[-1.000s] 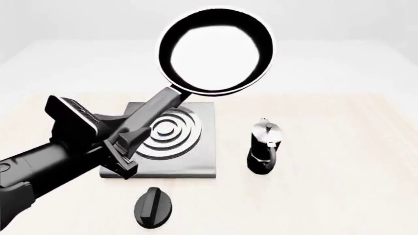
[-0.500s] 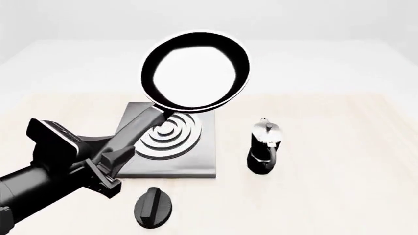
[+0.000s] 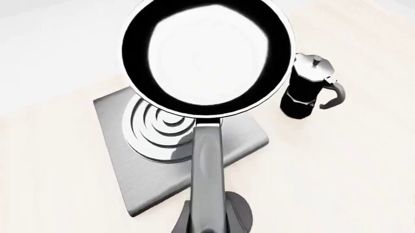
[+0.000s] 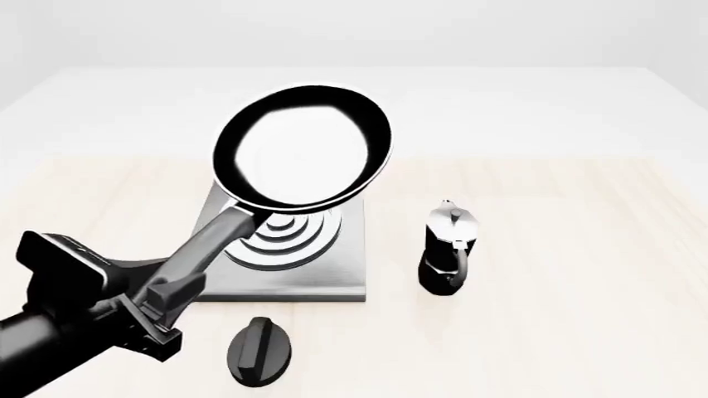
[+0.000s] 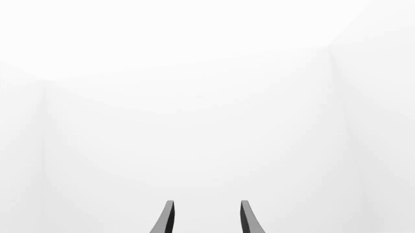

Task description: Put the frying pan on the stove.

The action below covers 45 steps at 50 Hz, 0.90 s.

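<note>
Here, in the front view, the frying pan [image 4: 302,148] is held in the air over the far part of the stove [image 4: 332,264], its handle clamped near the end by the jaws of the left gripper [image 4: 166,300], which comes in from the lower left. A moka pot [image 4: 448,247] is seen standing to the right of the stove, and a black knob [image 4: 260,351] lies on the worktop [image 4: 575,282] just in front of it. In the left wrist view, the frying pan [image 3: 207,53] is shown above the stove [image 3: 162,160], the silver rings partly covered by it. In the right wrist view, the jaws of the right gripper [image 5: 205,218] are seen parted, with nothing between them.
</note>
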Motion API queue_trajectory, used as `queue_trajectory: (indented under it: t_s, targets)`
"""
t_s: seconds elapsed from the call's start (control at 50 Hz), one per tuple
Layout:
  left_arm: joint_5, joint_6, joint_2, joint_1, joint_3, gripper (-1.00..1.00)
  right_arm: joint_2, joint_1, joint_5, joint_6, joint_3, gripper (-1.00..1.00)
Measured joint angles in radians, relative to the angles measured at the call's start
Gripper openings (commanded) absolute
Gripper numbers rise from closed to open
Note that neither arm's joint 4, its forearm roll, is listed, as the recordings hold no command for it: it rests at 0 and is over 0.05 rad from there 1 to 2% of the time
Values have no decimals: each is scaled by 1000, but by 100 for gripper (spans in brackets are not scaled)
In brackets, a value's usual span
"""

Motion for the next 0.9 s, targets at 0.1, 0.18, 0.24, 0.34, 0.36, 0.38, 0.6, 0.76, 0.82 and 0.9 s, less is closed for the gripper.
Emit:
queue_trajectory:
  t_s: [0.1, 0.18, 0.24, 0.34, 0.36, 0.38, 0.6, 0.76, 0.82, 0.9]
  targets:
    - [11, -8, -15, 4, 11, -100, 0, 1, 2, -2, -2, 100]
    - [20, -15, -27, 7, 21, -100, 0, 2, 3, -3, -4, 100]
    - [27, -20, -37, 10, 30, -100, 0, 4, 2, -4, -2, 100]
    - [41, -28, -52, 15, 43, -100, 0, 6, 6, -7, -6, 100]
    - [44, -29, -55, 16, 45, -100, 0, 6, 6, -8, -6, 100]
    - [48, -31, -58, 17, 47, -100, 0, 7, 7, -8, -6, 100]
    - [91, -43, -98, 36, 70, -100, 0, 11, 15, -12, -15, 100]
    - [118, -46, -122, 60, 83, -100, 0, 12, 12, -13, -12, 100]
    - [125, -46, -127, 67, 85, -100, 0, 12, 12, -14, -11, 100]
    - [134, -46, -134, 76, 88, -100, 0, 13, 12, -14, -11, 100]
